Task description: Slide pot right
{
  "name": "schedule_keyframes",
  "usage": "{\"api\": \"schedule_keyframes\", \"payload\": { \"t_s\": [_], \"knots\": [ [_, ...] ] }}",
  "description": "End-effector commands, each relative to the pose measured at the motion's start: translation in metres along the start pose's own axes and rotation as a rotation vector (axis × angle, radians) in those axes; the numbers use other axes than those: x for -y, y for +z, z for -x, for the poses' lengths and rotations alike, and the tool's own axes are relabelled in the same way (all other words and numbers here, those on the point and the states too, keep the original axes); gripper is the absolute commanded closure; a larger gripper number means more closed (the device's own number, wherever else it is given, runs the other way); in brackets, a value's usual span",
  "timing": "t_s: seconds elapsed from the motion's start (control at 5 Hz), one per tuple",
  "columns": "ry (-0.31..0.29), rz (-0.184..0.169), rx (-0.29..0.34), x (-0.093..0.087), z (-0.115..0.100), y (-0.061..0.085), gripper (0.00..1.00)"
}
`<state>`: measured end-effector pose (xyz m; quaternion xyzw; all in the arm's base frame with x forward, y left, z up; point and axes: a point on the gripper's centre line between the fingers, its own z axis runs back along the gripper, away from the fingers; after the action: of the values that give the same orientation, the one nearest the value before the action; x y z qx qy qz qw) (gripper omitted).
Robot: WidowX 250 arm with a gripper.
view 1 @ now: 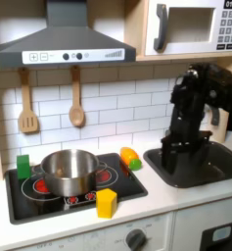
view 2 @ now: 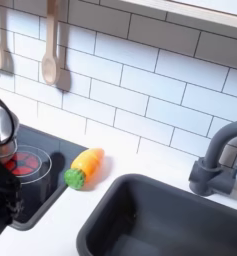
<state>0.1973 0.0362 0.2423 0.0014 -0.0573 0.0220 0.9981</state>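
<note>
Yellow block (view 1: 107, 202), nearest the lens in the first exterior view, stands at the front edge of the stove (view 1: 29, 201), just in front of the pot (view 1: 69, 172). That pot, shiny and round, sits on the stove between its two red-ringed burners, a little toward the first exterior view's left of the stove's middle. A green block (view 1: 23, 166) stands just beside it at the stove's back left corner, and a toy carrot (view 1: 130, 158) lies at the stove's right edge, near the sink (view 1: 186, 178). In the second exterior view the carrot (view 2: 84, 166) lies on the counter between stove and sink, with a grey faucet (view 2: 214, 160) at the basin's far right.

Over the sink, well apart from the pot, the arm (view 1: 198, 103) stands with its gripper (view 1: 176, 149) hanging low above the basin. Whether its jaws are apart or together I cannot tell; the dark parts merge against the dark sink.

By my judgement the slide has not begun: nothing touches the pot, so the step in hand is the approach. Next the gripper must cross over the carrot to the pot, take its rim or press its left wall, then push it along the stove without knocking the carrot or yellow block.
</note>
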Motion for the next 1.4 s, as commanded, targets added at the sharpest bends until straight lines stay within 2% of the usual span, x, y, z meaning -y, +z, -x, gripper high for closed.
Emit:
{"api": "schedule_keyframes", "payload": {
  "t_s": [0.0,0.2,0.6,0.8,1.0,1.2],
  "knots": [
    [0.034,-0.023,0.013,-0.030,-0.038,-0.003,0.00],
    [0.048,-0.025,0.019,-0.042,-0.057,-0.004,0.00],
    [0.073,-0.030,-0.003,-0.067,-0.085,-0.019,0.00],
    [0.090,-0.036,0.000,-0.078,-0.099,-0.021,0.00],
    [0.093,-0.048,0.009,-0.085,-0.116,-0.021,0.00],
    [0.096,-0.079,-0.001,-0.094,-0.132,-0.026,0.00]
  ]
}}
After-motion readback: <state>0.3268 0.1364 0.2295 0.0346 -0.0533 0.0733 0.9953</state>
